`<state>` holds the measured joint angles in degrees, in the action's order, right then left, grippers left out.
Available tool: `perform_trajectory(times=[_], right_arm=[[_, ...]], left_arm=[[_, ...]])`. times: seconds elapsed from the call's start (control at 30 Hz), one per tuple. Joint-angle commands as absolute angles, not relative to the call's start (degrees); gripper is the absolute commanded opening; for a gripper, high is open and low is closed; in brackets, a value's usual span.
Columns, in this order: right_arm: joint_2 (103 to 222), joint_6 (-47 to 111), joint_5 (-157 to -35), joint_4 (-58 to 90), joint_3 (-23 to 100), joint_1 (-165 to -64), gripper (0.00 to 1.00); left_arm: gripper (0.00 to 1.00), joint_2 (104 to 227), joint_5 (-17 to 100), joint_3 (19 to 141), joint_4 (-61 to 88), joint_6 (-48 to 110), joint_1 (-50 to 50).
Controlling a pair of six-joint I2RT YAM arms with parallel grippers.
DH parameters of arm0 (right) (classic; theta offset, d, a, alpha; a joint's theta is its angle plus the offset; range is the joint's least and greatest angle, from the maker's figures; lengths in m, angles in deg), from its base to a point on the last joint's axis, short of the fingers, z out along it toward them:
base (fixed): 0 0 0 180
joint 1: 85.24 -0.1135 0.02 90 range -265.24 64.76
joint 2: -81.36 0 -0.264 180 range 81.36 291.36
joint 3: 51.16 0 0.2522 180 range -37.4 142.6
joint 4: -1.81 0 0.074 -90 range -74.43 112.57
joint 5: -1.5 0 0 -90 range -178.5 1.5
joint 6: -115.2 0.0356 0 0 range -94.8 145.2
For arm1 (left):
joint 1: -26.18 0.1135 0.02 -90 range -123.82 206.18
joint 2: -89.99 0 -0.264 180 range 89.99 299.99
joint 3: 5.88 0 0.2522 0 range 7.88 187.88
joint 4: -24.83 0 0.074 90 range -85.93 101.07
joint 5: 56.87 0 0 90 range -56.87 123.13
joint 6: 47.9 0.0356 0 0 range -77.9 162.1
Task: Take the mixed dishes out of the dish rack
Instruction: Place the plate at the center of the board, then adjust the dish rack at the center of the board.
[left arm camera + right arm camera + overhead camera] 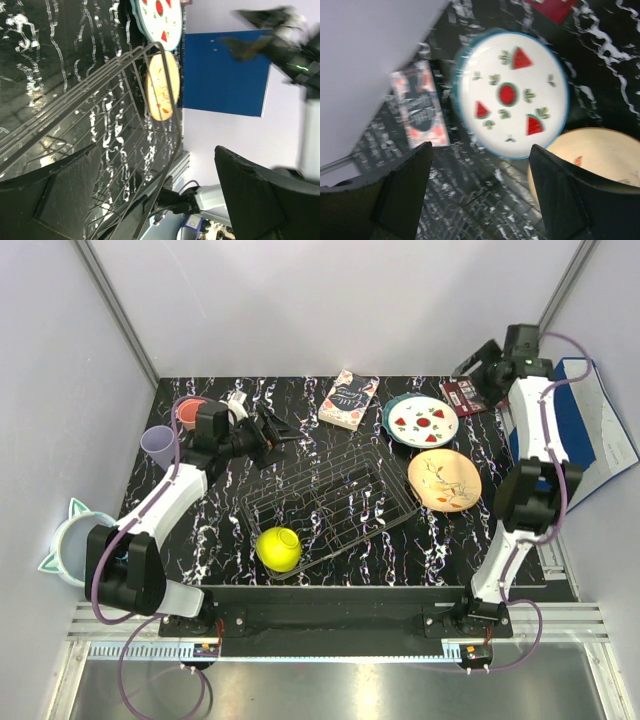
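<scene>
Yellow-green bowl (279,548) sits in the dish rack's (340,510) near-left corner, awaiting removal. White red-spotted plate (421,421) and peach plate (444,480) lie on the table (215,530), seemingly unloaded. Left pincer (272,435) and right pincer (480,146) gape open, empty.

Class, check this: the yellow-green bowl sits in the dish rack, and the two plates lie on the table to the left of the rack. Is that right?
Wrong side. The top view shows the watermelon plate and the peach plate on the table to the right of the rack, not the left. The yellow-green bowl does sit in the rack.
</scene>
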<state>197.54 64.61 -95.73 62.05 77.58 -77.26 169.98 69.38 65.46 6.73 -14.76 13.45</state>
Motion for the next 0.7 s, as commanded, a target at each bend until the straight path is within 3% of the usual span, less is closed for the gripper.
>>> perform_trajectory(times=[0.0, 0.17, 0.2, 0.4, 0.67], right_arm=[[187.28, 67.38, -103.43, 58.40, 79.76, -78.56, 0.83], [177.35, 64.93, -116.25, 48.55, 71.69, -85.83, 0.83], [176.03, 63.88, -116.36, 46.45, 70.19, -88.73, 0.83], [164.88, 57.02, -114.17, 42.30, 53.26, -100.26, 0.82], [154.22, 49.28, -96.62, 47.37, 36.00, -104.13, 0.78]], left_arm=[[0.99, 166.81, 65.84, 69.66, 1.87, -9.15, 13.26], [0.99, 158.40, 54.52, 70.45, -9.12, 2.95, 10.11], [0.99, 156.89, 47.09, 70.89, -13.58, 4.73, 6.97], [0.99, 145.03, 27.88, 67.57, -24.85, 3.88, 0.52], [0.99, 131.31, 19.69, 57.99, -33.38, -10.71, -1.50]])
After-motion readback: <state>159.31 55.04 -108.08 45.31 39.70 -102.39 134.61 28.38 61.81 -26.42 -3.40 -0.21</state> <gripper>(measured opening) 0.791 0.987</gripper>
